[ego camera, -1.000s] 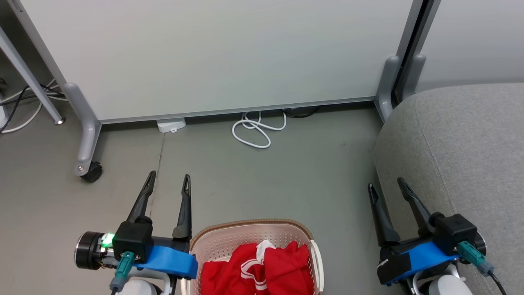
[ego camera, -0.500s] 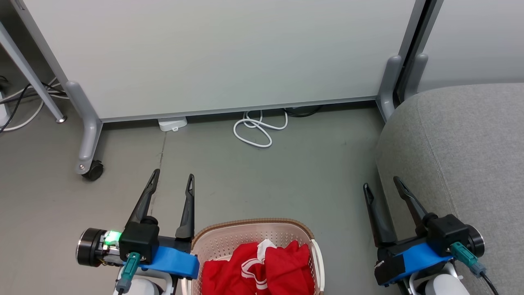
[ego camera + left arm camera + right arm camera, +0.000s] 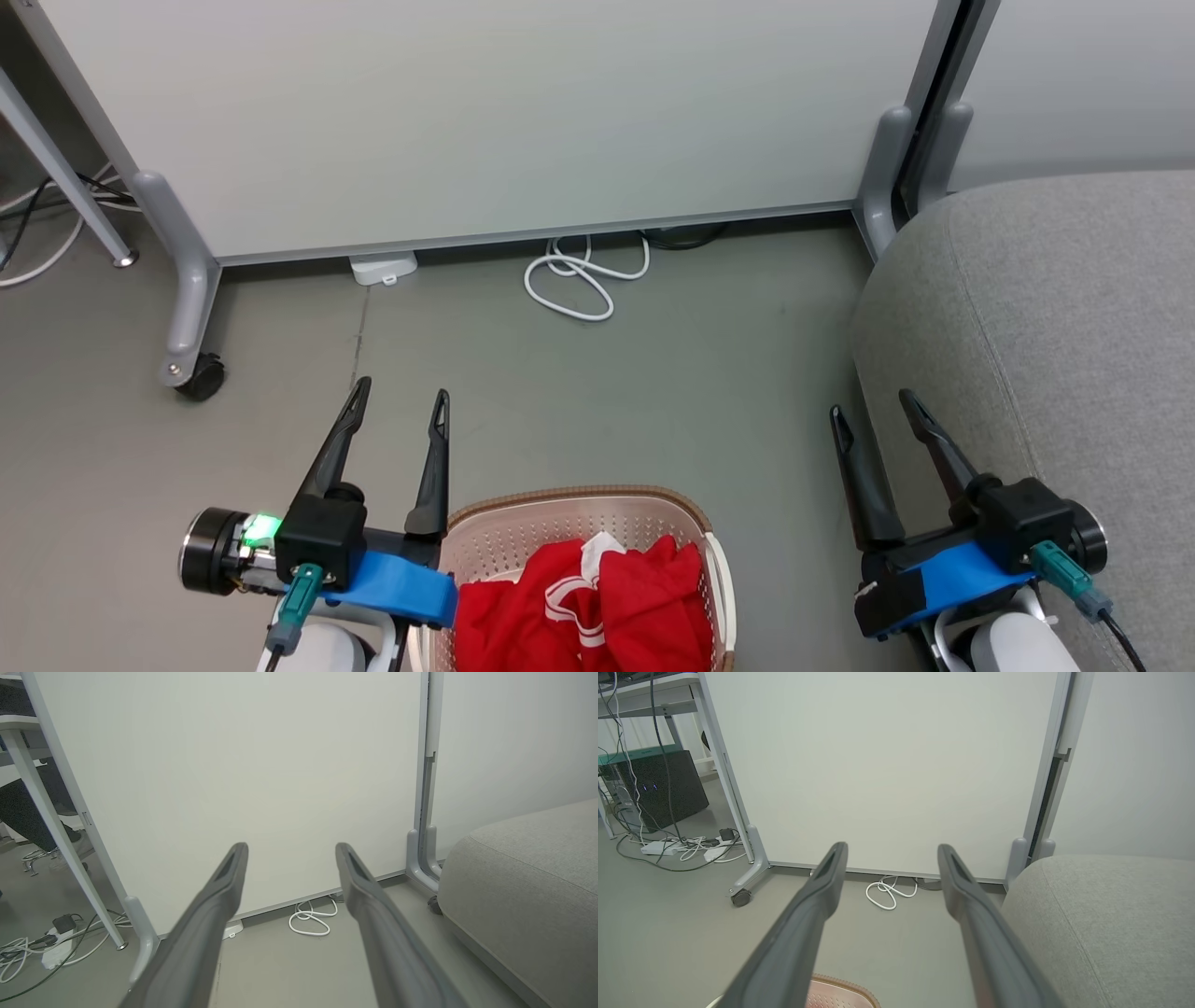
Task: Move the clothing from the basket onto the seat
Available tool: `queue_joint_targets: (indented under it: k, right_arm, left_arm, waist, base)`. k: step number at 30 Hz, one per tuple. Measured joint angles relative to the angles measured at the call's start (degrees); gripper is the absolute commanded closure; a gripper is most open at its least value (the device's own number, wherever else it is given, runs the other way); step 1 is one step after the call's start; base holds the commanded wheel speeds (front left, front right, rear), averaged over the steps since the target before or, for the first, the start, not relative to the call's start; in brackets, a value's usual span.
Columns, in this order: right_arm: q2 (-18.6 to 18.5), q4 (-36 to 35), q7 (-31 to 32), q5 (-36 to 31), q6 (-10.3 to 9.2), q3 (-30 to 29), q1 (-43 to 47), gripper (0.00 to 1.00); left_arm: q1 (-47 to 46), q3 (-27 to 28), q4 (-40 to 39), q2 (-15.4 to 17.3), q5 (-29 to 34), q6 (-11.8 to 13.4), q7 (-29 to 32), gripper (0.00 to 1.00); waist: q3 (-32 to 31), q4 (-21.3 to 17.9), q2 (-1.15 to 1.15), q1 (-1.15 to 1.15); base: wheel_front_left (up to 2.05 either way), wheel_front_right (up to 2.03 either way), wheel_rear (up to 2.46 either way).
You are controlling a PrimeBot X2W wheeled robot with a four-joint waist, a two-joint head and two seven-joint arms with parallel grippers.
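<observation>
Closest to you, the clothing (image 3: 597, 607) lies heaped inside the basket (image 3: 569, 492), which stands on the floor (image 3: 607, 401) well short of its far edge. Your left end effector (image 3: 401, 388) hangs just beside the basket's left rim, fingers spread wide and holding nothing. Your right end effector (image 3: 868, 403) is equally wide and empty, by the left edge of the seat (image 3: 1055, 308), which stands apart from the basket. At the floor's far edge a white cable (image 3: 579, 280) lies coiled under the partition panel (image 3: 523, 112).
</observation>
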Motion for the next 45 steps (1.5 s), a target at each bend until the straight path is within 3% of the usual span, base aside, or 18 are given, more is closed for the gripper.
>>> queue_joint_targets:
  k: [11,24,33,45]
  right_arm:
    - [0.0,-2.6,-0.1,-0.6,0.04,0.0,-3.4,0.00]
    - [-0.1,-7.2,-0.1,-1.8,0.04,-0.3,-9.5,0.00]
    - [-0.1,-10.1,-0.1,-2.1,0.04,0.2,-13.7,0.00]
    - [-0.1,-13.2,-0.1,-2.9,0.04,-0.1,-16.2,0.00]
  left_arm:
    - [-6.0,-2.7,7.4,0.7,1.0,-3.2,-0.1,0.00]
    - [-17.8,-8.8,19.2,2.8,1.8,-5.2,-0.1,0.00]
    - [-24.8,-15.9,27.6,4.5,2.0,-5.6,-0.1,0.00]
    - [-32.0,-29.8,37.0,5.6,-3.2,-5.6,-0.1,0.00]
  waist:
    - [5.3,-2.2,0.00,0.00]
    - [17.6,-6.2,0.00,0.01]
    - [26.3,-8.6,0.00,0.01]
    - [35.3,-10.7,0.00,0.01]
  base:
    - [0.00,0.00,0.00]
    - [0.00,0.00,0.00]
    - [0.00,0.00,0.00]
    - [0.00,0.00,0.00]
